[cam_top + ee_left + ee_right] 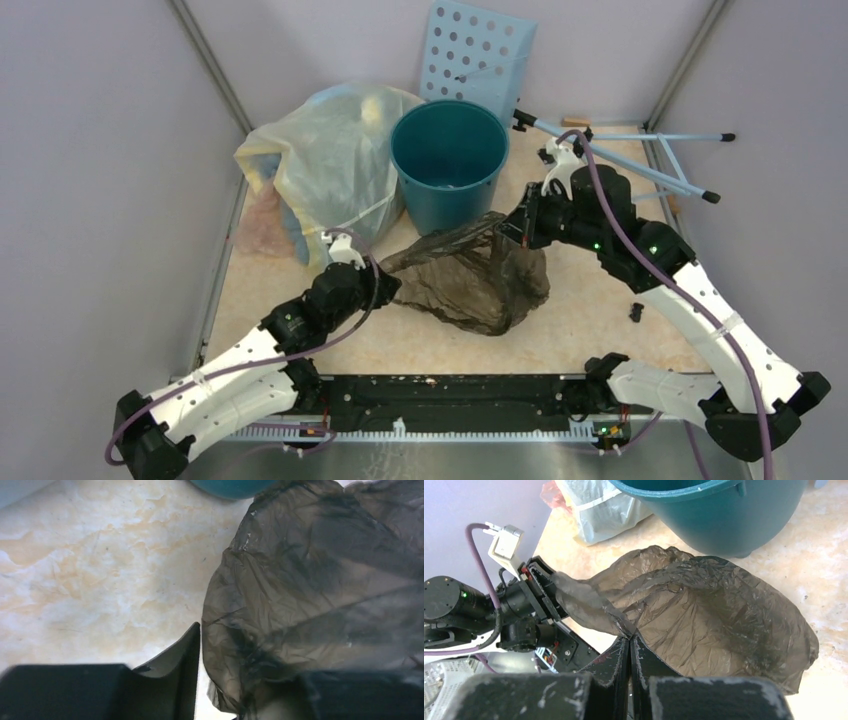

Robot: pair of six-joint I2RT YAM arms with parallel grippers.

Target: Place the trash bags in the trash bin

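The dark, crinkly, half-transparent trash bag (480, 280) hangs between my raised grippers above the marbled table in front of the teal trash bin (448, 160), which stands upright. My right gripper (630, 638) is shut on a fold of the bag's rim (621, 625); in the top view the right gripper (508, 232) sits at the bag's upper right edge. My left gripper (250, 660) stands part open around the bag's left end (260, 645). A slit of light shows between its left finger (185, 670) and the plastic, and the bag covers its other finger.
A large pale yellowish stuffed bag (330, 165) leans left of the bin. A light blue perforated panel (475, 55) stands behind the bin. Light blue rods (640, 150) lie at the back right. A small black part (637, 312) lies by the right arm. Walls close three sides.
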